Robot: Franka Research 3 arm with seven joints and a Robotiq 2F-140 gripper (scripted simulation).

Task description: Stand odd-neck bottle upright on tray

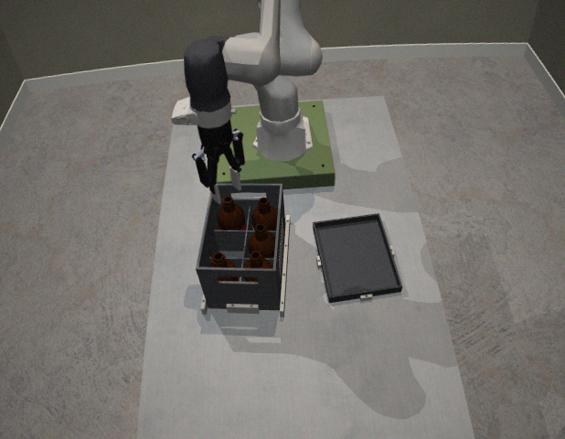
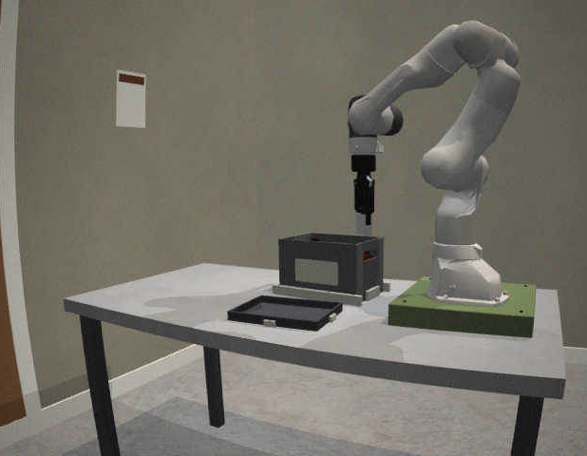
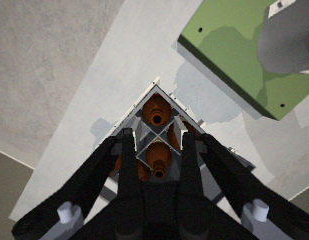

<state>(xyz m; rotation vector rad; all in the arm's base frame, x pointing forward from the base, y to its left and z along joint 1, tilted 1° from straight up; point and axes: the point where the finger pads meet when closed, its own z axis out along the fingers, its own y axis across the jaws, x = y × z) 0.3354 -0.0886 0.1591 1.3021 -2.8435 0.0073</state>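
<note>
Five brown bottles stand in the dark grey crate [image 1: 210, 288] [image 2: 287, 267]: far left [image 1: 230, 218] [image 3: 157, 106], far right [image 1: 264, 218], middle right [image 1: 261, 245] [image 3: 159, 151], near left [image 1: 218, 260] and near right [image 1: 256, 258]. The middle-left compartment is empty. I cannot tell which neck differs. My gripper [image 1: 226, 187] [image 2: 364, 224] [image 3: 157, 123] is partly open and empty, pointing down above the crate's far end, its fingertips higher than the bottle in the far-left compartment. The black tray [image 1: 358, 257] [image 2: 284, 312] lies flat, empty, to the right of the crate in the top view.
Pale rails [image 1: 284, 264] [image 2: 315, 294] stand along the crate's base, and small pale blocks [image 1: 366, 296] [image 2: 269, 322] touch the tray's sides. The green base plate [image 1: 292, 176] [image 2: 461, 313] [image 3: 234, 70] of the arm is behind the crate. Thin dividers split the crate into compartments.
</note>
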